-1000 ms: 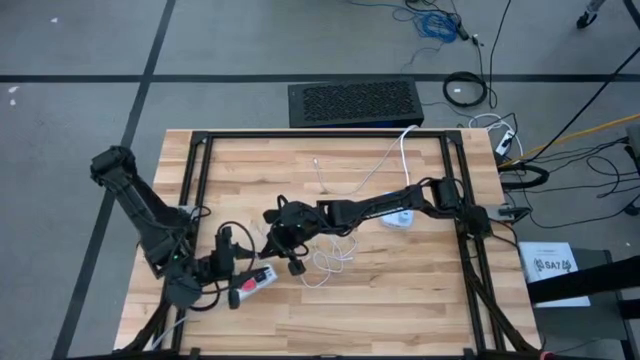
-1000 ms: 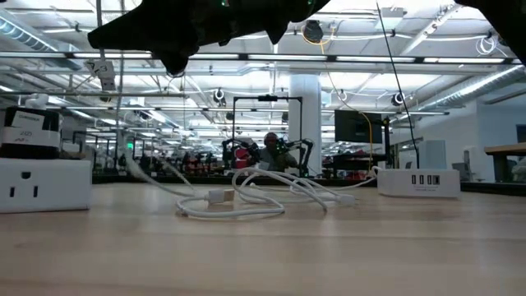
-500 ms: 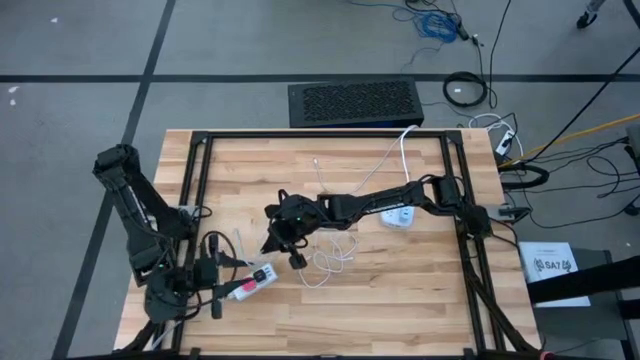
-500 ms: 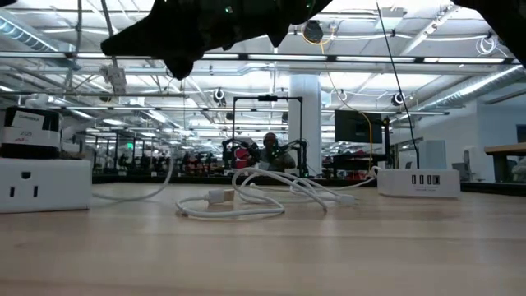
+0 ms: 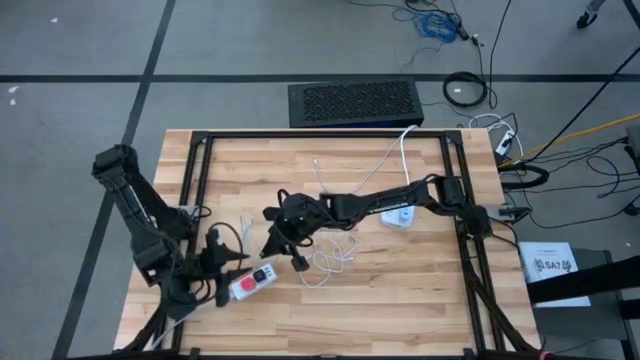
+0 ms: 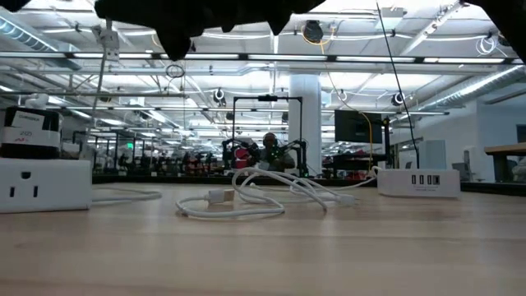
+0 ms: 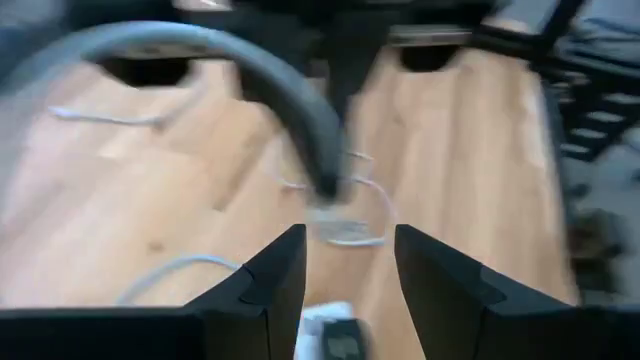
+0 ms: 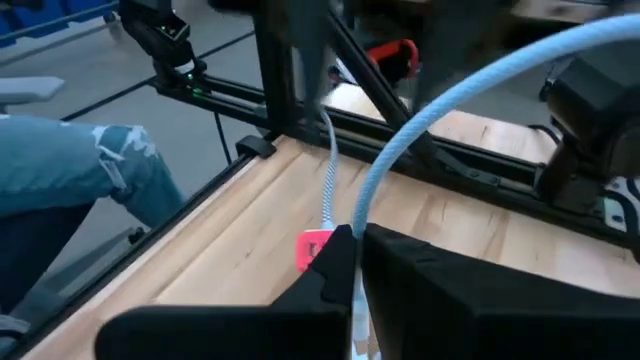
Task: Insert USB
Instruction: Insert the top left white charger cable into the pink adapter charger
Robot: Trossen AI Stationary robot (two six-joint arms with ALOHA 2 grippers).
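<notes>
The left gripper (image 5: 232, 272) is at the near left part of the table (image 5: 420, 290). Its fingers (image 7: 262, 290) stand open and hold nothing. Just in front of the fingertips lies the power strip (image 5: 253, 282), white with a red charger plugged into it. Its long axis runs slanted across the table, one end toward the left gripper and the other toward the right gripper (image 5: 283, 240).

The right gripper's fingers are pressed together on the thin white cable (image 8: 328, 190). I cannot tell which way its plug points. Beyond these fingers, the loose loops of cable (image 5: 330, 262) lie on the wood, and further right is the white USB charger (image 6: 417, 182).

The table is light wood with a black frame (image 5: 325, 134). In the room behind are bright ceiling lights and a white column (image 6: 305, 123). A person's leg in jeans (image 8: 70, 185) shows beside the table.
</notes>
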